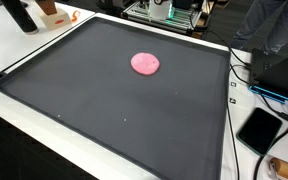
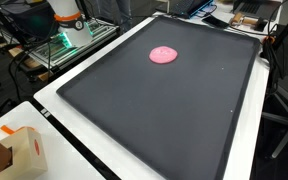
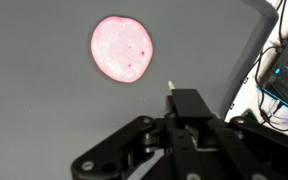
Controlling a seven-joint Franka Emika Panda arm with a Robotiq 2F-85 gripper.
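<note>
Dark mat (image 3: pixel 44 110), pink disc (image 3: pixel 122 48) (untouched) beyond fingers (image 3: pixel 187 103)

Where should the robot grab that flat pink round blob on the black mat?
Probably at its rim, coming straight down from above. The flat pink round blob lies low on the black mat, so a pinch across opposite edges suits it best. Nothing stands close beside it.

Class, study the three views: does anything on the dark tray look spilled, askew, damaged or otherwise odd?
Nothing stands out. The flat round pink soft-looking disc lies whole and alone on the black rimmed tray, with no spill or tear visible.
</note>
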